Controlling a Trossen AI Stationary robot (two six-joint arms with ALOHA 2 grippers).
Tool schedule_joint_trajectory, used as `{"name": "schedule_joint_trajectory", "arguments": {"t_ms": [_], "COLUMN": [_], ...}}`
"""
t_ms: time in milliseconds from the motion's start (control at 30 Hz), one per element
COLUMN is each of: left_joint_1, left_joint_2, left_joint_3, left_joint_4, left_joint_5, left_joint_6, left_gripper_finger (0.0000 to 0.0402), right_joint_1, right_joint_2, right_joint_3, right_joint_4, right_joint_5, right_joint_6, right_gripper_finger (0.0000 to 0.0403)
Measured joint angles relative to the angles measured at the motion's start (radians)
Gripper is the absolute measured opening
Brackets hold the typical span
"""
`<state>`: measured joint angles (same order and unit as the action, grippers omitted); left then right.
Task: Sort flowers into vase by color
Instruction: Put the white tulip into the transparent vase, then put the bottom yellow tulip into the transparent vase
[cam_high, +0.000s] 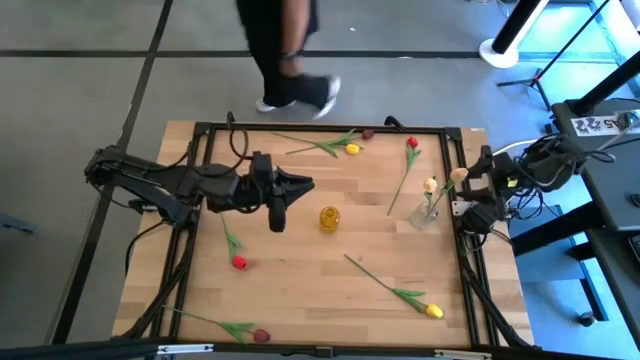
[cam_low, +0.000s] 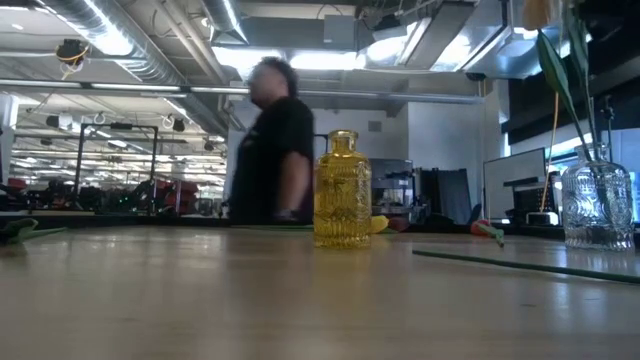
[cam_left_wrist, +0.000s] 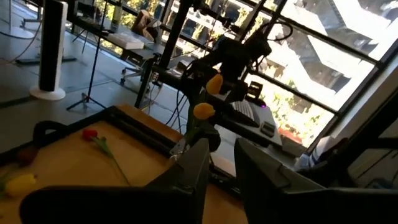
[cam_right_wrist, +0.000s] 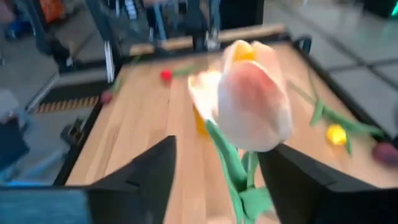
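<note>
Two cream tulips (cam_high: 431, 186) stand with their stems in a clear glass vase (cam_high: 424, 214) near the table's right edge. My right gripper (cam_right_wrist: 217, 151) is open beside that vase. Its fingers stand wide on either side of one cream tulip's head (cam_right_wrist: 254, 102) and stem without touching them. An empty yellow glass vase (cam_high: 330, 218) stands mid-table. My left gripper (cam_high: 303, 184) hovers nearly closed left of it, holding nothing. Lying flat on the table are red tulips (cam_high: 239, 262) (cam_high: 412, 143), yellow tulips (cam_high: 352, 149) (cam_high: 433, 311) and maroon tulips (cam_high: 261, 336) (cam_high: 368, 133).
A black metal frame (cam_high: 320, 128) runs round the wooden table. A person (cam_high: 285, 50) walks past the far edge. In the low view the yellow vase (cam_low: 342, 190) and the clear vase (cam_low: 597, 205) stand upright, with a stem (cam_low: 520, 265) lying in front of them.
</note>
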<state>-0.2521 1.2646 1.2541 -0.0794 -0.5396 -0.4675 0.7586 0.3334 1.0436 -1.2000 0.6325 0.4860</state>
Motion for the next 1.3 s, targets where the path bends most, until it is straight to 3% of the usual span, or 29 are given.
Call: {"name": "schedule_joint_trajectory", "arguments": {"t_ms": [167,333,667,1133,1300], "left_joint_1": [-0.01,-0.033,-0.068,-0.071,-0.071], "left_joint_2": [0.041,0.058,0.059,0.059,0.059], "left_joint_3": [0.045,0.056,0.057,0.057,0.057], "left_joint_4": [-0.026,-0.027,-0.05,-0.071,-0.077], "left_joint_5": [0.008,0.028,0.028,0.028,0.026], "left_joint_6": [0.058,0.078,0.077,0.056,0.066], "left_gripper_finger": [0.0074,0.0074,0.0074,0.0074,0.0074], "right_joint_1": [0.0,0.0,0.0,0.0,0.0], "right_joint_2": [0.145,0.271,0.367,0.563,0.659], "right_joint_3": [0.158,0.304,0.451,0.457,0.453], "right_joint_4": [-0.193,-0.373,-0.369,-0.187,-0.186], "right_joint_5": [-0.076,-0.142,-0.229,-0.576,-0.627], "right_joint_6": [0.061,0.092,0.127,0.192,0.287], "right_gripper_finger": [0.0276,0.0281,0.028,0.028,0.028]}}
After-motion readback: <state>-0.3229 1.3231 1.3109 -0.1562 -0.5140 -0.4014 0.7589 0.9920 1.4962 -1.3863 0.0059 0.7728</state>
